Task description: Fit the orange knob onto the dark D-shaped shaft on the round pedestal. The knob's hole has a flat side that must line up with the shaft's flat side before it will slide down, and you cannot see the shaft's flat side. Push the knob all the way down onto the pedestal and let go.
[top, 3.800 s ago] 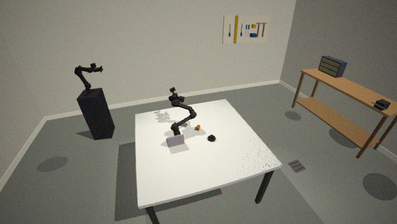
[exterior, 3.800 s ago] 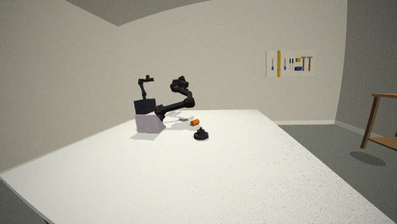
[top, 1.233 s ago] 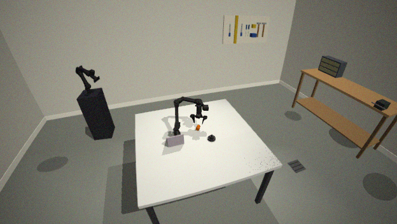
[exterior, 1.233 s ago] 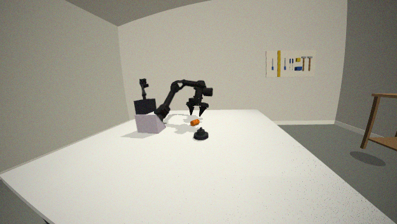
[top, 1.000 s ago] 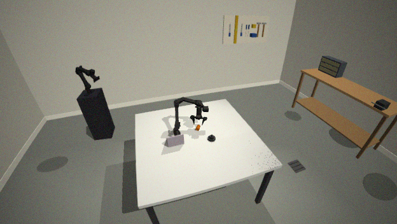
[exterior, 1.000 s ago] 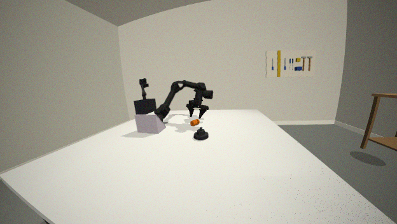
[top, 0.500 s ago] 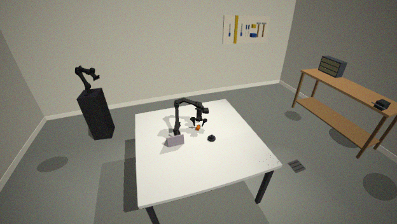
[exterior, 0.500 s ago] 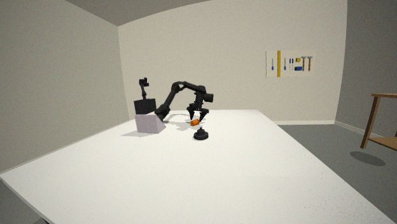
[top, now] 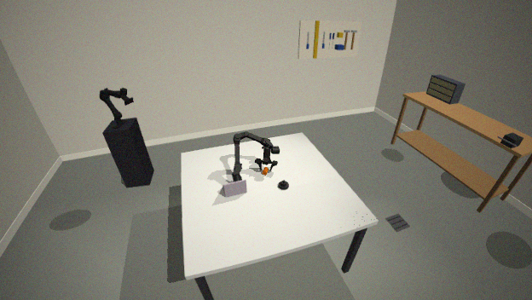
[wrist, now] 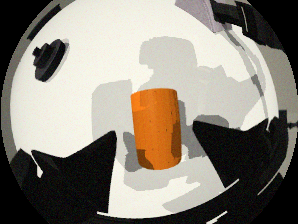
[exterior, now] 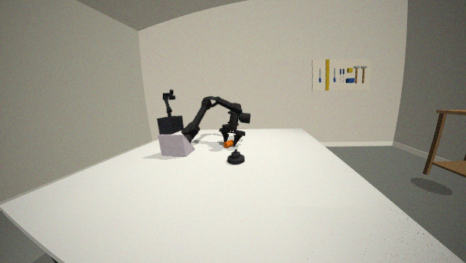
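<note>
Nearest the exterior camera on the white table [exterior: 261,209], the round pedestal [exterior: 236,159] stands with its dark D-shaped shaft [exterior: 236,152] pointing up. Just behind it the orange knob [exterior: 228,143] lies on its side on the tabletop, between the spread fingers of the gripper [wrist: 154,156], which straddle it without gripping, gaps showing on both sides. To the left, the arm rises from its pale base block [exterior: 175,146].
</note>
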You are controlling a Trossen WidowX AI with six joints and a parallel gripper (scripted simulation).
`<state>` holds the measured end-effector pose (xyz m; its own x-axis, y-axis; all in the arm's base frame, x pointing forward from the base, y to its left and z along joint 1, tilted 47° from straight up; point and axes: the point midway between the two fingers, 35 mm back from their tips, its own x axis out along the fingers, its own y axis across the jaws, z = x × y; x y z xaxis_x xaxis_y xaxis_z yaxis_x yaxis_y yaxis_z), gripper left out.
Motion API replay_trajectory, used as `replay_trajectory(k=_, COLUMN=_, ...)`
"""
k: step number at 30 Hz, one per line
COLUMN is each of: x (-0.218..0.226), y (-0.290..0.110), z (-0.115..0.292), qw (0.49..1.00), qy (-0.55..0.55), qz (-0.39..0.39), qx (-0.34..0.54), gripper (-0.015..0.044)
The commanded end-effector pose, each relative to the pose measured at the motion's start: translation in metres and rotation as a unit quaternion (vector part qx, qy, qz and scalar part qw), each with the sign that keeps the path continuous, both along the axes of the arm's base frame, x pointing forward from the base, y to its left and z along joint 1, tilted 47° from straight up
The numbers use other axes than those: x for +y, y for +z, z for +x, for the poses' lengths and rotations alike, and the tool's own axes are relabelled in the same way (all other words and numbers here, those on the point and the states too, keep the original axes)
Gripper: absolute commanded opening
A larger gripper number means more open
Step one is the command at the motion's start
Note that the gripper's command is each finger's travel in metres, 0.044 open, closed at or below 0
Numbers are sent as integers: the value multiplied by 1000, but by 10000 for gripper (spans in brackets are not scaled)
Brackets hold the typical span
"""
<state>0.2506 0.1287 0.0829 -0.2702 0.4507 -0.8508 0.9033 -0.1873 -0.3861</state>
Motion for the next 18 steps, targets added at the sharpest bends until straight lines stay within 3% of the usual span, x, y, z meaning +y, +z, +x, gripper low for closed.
replay_trajectory(k=1, x=1, y=-1, z=0, qw=1000, qy=-3, qz=1, qx=2, gripper=309)
replay_trajectory(k=4, x=1, y=-1, z=0, qw=1000, qy=-3, qz=1, qx=2, gripper=240)
replay_trajectory(k=11, x=1, y=-1, z=0, qw=1000, qy=-3, qz=1, qx=2, gripper=240)
replay_trajectory(k=18, x=1, y=-1, z=0, qw=1000, qy=-3, qz=1, qx=2, gripper=193)
